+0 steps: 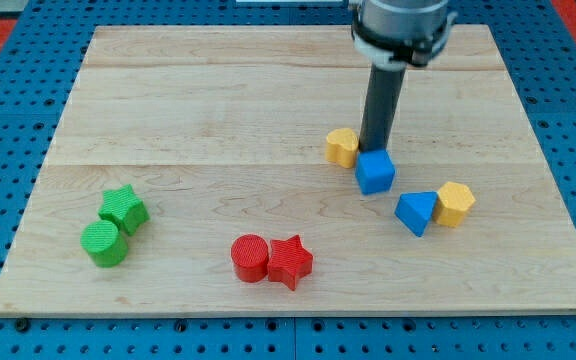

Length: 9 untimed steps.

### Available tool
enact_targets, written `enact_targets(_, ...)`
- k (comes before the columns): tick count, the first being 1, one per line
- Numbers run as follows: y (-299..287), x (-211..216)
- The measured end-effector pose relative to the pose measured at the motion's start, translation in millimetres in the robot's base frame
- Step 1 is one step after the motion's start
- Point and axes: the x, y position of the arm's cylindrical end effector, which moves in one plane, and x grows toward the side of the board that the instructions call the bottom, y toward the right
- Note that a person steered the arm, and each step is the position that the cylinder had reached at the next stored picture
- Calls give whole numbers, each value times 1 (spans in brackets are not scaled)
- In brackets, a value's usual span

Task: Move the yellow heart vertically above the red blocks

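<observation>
A yellow block that looks like the heart (342, 146) lies right of the board's middle. My tip (374, 150) stands just to its right, touching or nearly touching it, right behind a blue cube (375, 171). The red cylinder (250, 257) and the red star (290, 261) sit side by side, touching, near the view's bottom, below and to the left of the heart.
A blue triangular block (416, 212) and a second yellow block (455, 203) sit together at the right. A green star (124, 208) and a green cylinder (103, 243) sit at the lower left. The wooden board (218, 90) lies on a blue pegboard.
</observation>
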Motion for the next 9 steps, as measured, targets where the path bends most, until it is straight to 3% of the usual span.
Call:
enact_targets(1, -60, 0)
enact_targets(2, -122, -75)
enact_targets(3, -101, -64)
enact_targets(4, -63, -121)
enact_targets(6, 75, -80)
enact_targets(7, 50, -44)
enact_targets(8, -37, -44)
enact_targets(9, -7, -38)
